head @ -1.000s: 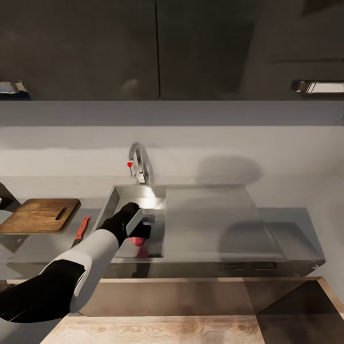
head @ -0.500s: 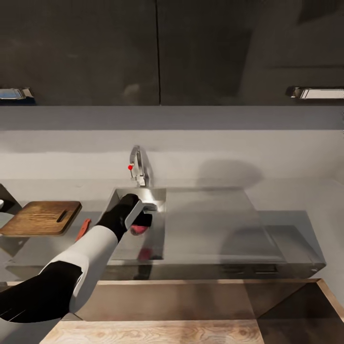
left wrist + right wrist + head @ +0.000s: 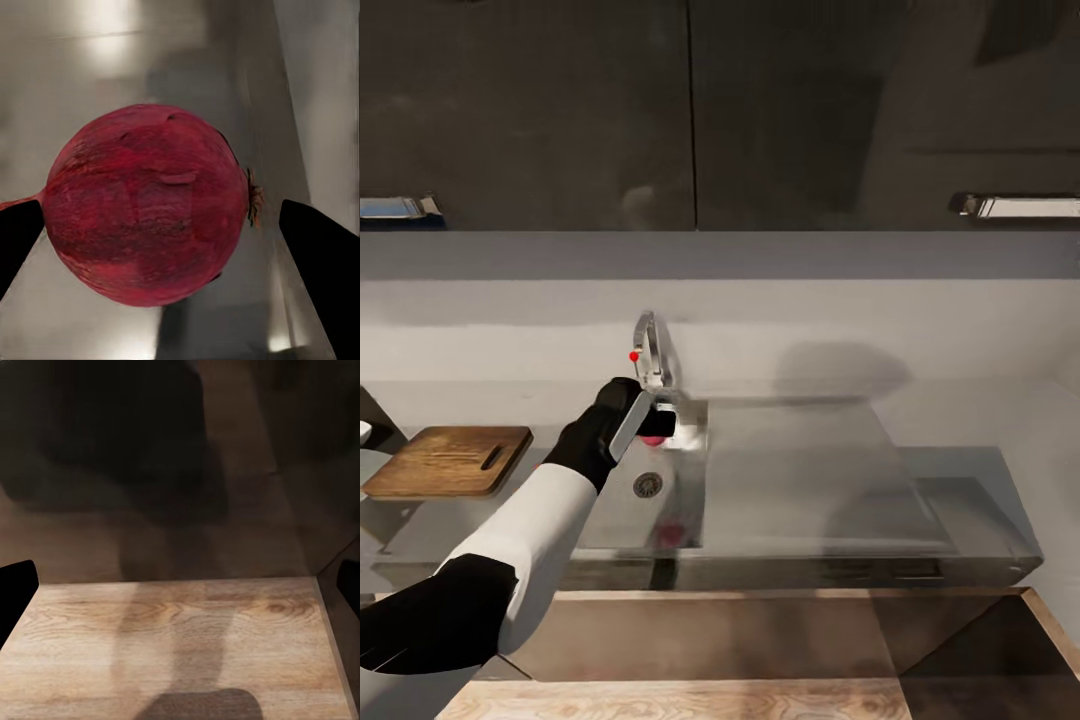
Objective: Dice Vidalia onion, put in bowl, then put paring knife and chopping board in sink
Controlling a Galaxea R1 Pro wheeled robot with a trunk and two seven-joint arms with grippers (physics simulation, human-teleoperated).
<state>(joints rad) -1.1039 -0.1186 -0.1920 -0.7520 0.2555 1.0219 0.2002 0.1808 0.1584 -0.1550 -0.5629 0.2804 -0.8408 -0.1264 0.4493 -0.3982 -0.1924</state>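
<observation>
Left claw (image 3: 657, 424) clamped on round pinkish-red Vidalia onion (image 3: 146, 204), raised above grey matte sink (image 3: 622, 507); brown wooden chopping board (image 3: 449, 462) off to the left on the surface; right claw's state impossible to tell

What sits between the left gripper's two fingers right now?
The Vidalia onion. In the left wrist view it spans the gap between the left gripper fingers; in the head view it is held above the sink basin.

Vidalia onion (image 3: 146, 206) between two dark fingertips (image 3: 319, 259) (grey sink (image 3: 90, 60) behind)
</observation>
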